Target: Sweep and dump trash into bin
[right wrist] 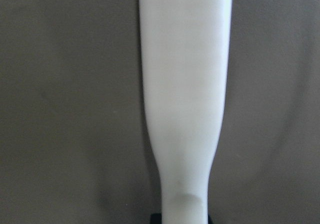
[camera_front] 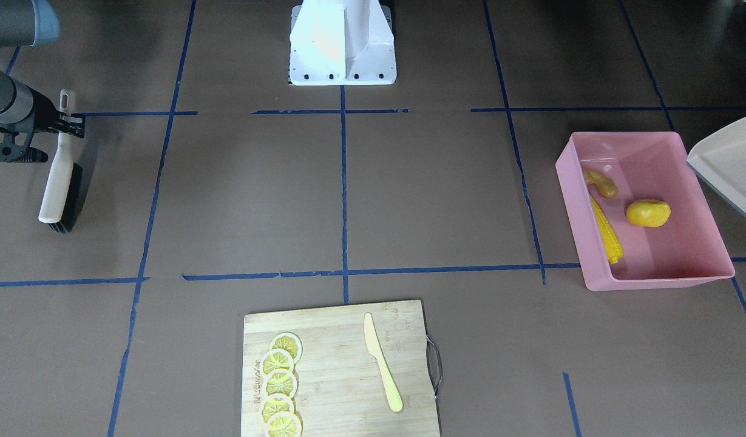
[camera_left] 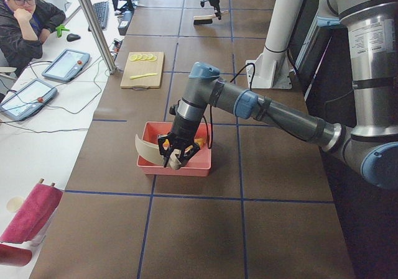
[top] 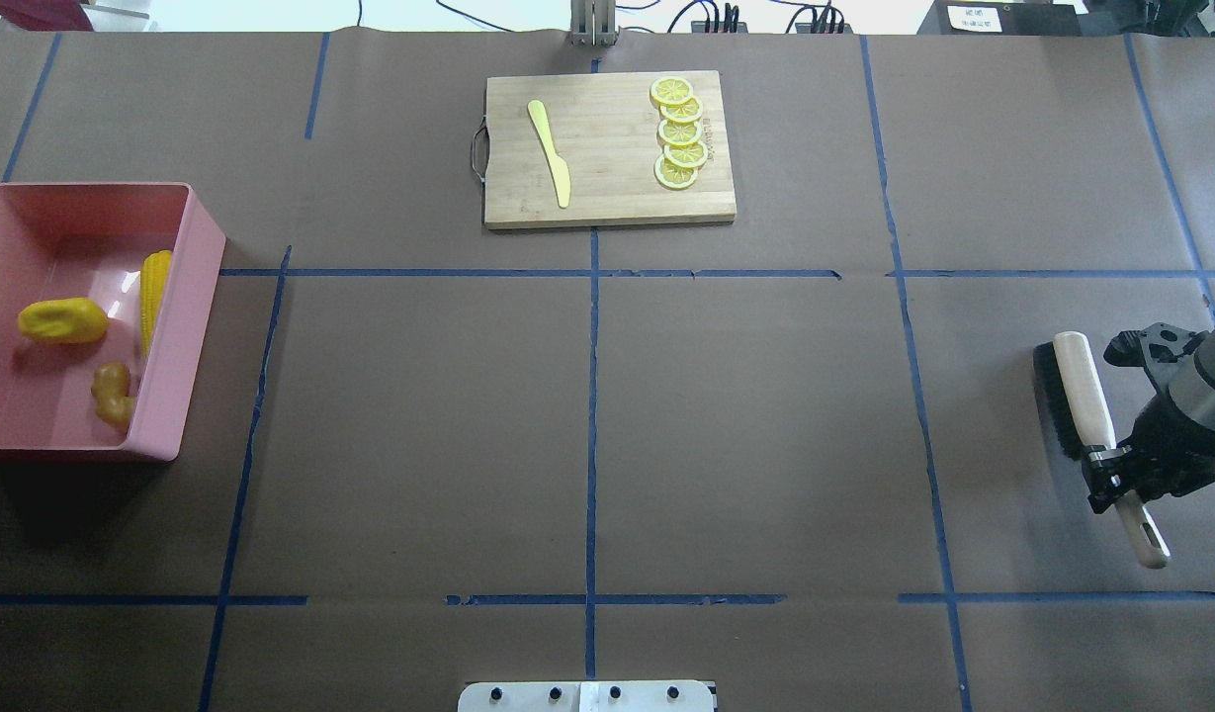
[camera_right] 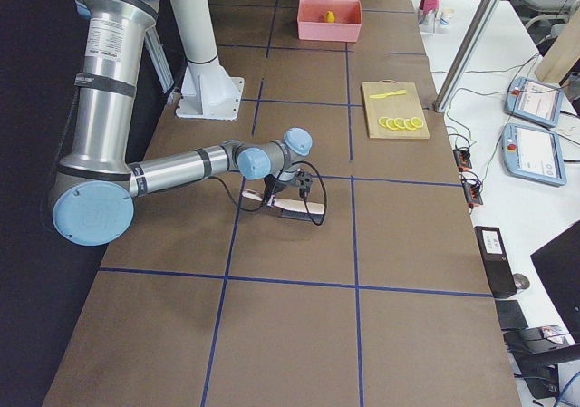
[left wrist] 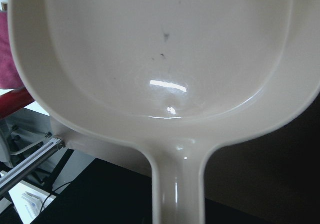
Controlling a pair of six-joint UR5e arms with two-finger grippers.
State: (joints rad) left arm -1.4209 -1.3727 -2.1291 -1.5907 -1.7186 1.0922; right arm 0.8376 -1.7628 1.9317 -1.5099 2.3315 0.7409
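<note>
bin: pink bin [top: 192,336] sat at the table's left end, long axis running near to far.
trash: all three pieces lay inside the bin. The corn cob [top: 153,297] lay along the right wall, the potato lump [top: 63,320] was mid-floor, and the ginger root [top: 113,394] sat toward the near right corner.
left gripper: left gripper [camera_left: 176,158] hung over the bin. The beige dustpan [camera_front: 731,164] was on it, with the handle running back to the wrist. Fingers were closed on the handle.
dustpan: empty, and raised at the bin's outer left side with the pan tilted.
right gripper: right gripper [top: 1111,460] was clamped on the handle of the brush [top: 1082,391].
brush: low at the table's [top: 587,445] right end, long axis near to far, bristles on its left side.
key relation: the bin was just beside the left arm and well apart from the right one. Nothing lay between brush and bin.
judgement: the dump looked done. What was left was probably setting the tools down.
</note>
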